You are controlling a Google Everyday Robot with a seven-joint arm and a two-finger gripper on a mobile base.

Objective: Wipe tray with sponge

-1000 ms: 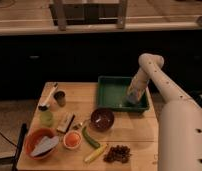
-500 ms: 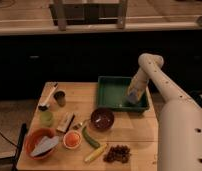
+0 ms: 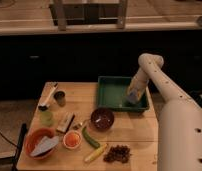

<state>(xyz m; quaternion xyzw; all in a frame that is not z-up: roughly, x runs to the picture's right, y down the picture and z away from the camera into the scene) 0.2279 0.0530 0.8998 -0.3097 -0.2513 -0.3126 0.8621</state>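
The dark-green tray (image 3: 111, 92) sits at the back right of the wooden table. My gripper (image 3: 132, 98) reaches down into the tray's right side from my white arm. A pale bluish-grey sponge (image 3: 134, 93) shows at the gripper's tip, held still above the tray floor near the right rim.
A dark-red bowl (image 3: 102, 118) stands just in front of the tray. A tan-and-dark block (image 3: 65, 122), a green bottle (image 3: 46, 115), a dark cup (image 3: 60, 98), an orange bowl (image 3: 40, 141), a small orange dish (image 3: 72, 139), a green vegetable (image 3: 90, 137) and dark dried fruit (image 3: 117, 153) fill the table's left and front.
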